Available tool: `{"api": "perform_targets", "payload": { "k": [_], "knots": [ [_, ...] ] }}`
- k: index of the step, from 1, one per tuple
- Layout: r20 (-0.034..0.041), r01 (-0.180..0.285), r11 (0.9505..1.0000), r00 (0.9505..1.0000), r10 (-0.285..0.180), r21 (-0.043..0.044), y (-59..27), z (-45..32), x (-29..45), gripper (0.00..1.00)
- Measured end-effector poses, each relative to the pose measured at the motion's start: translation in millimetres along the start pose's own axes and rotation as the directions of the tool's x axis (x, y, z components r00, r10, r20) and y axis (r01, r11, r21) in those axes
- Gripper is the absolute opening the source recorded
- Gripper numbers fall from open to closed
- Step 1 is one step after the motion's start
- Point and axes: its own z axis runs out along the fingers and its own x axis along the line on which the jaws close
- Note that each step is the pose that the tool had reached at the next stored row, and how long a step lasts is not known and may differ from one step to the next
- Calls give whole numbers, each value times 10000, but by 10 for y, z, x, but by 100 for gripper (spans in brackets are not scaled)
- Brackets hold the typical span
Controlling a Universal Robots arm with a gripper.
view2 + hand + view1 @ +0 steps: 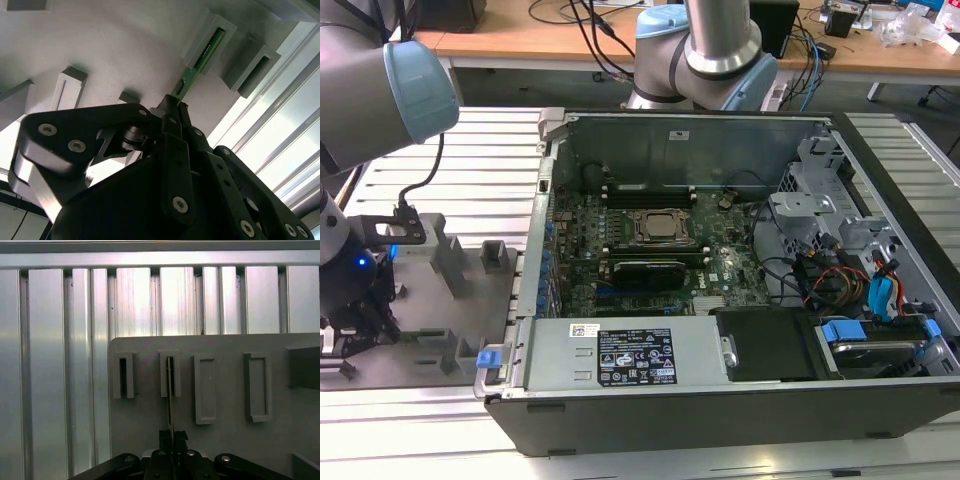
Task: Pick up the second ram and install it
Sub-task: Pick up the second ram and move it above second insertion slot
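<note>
The second ram (201, 52) is a thin green board standing on edge, its far end seated in a grey slotted block (212, 37) of the tray. In the first wrist view it shows edge-on as a thin line (170, 395) running from a slot block down into the fingers. My gripper (172, 107) is shut on the near end of the stick, with both black fingers pressed against its faces. In the exterior view the gripper (355, 325) hangs low over the grey tray (420, 345) at the exterior view's left, beside the open computer case (720, 400).
The case holds the motherboard with its CPU socket (658, 227) and memory slots (645, 190), plus cables and a drive bay at the exterior view's right. Several grey blocks (450, 265) stand on the tray. A ribbed metal table (50, 365) lies under everything.
</note>
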Motion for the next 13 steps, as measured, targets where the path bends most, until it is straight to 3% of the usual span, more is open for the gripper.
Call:
{"api": "perform_targets", "payload": {
  "k": [9, 13],
  "knots": [
    [0, 2, 10000, 10000, -2, 0, 0, 0, 0, 14],
    [0, 3, 10000, 10000, -3, 0, 1, -78, -1, 14]
  ]
}}
